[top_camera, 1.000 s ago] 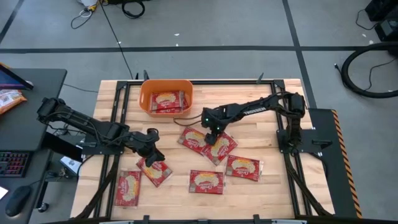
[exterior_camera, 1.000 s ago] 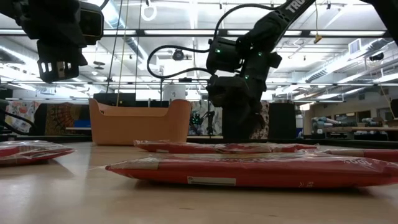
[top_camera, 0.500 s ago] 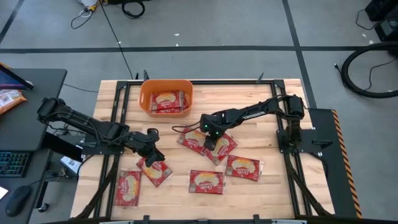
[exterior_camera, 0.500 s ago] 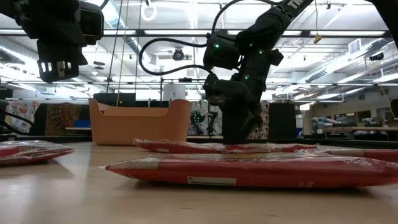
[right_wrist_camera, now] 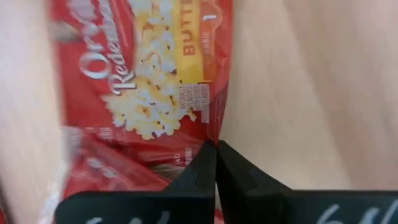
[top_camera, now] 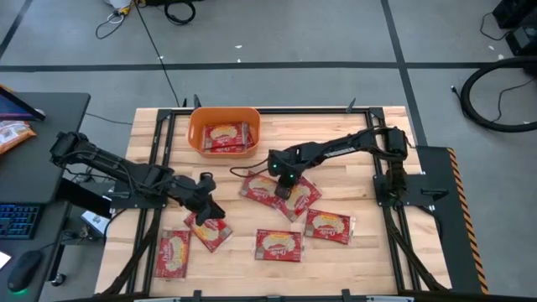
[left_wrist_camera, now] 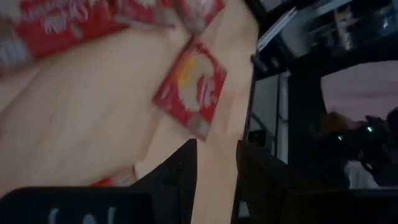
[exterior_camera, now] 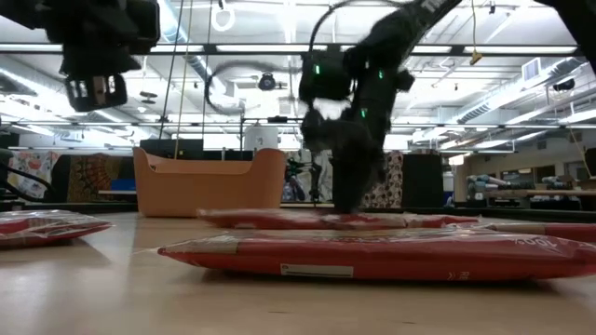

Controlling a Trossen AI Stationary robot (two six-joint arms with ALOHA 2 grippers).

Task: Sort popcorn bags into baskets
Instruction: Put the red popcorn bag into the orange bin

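**Right gripper nipping a packet edge at mid-table; left arm waiting**

The wooden table (top_camera: 352,151) is carrying the whole job. The orange basket (top_camera: 200,134) is sitting at its far edge, left of centre, and is already holding popcorn bags, how many cannot be told.

The remaining popcorn bags (top_camera: 278,244) are lying flat across the middle and near side: an overlapping cluster at centre, singles toward the near edge and near-left corner.

The right gripper (top_camera: 284,186) is reaching down onto the central cluster. In the right wrist view its fingers (right_wrist_camera: 200,173) are pressing together, with the edge of a popcorn bag (right_wrist_camera: 149,93) meeting them; a firm hold cannot be confirmed.

The left gripper (top_camera: 206,206) is hovering over a bag (top_camera: 210,231) at the near-left; its fingers (left_wrist_camera: 177,171) are standing apart with nothing between them.

Judgement: the packets are appearing light, thin and floppy, with a glossy, likely slippery wrapper. Contents are probably tolerating a firm pinch. The sealed edge is offering the best hold; a grip on the overlapping pile is risking dragging a neighbour along.
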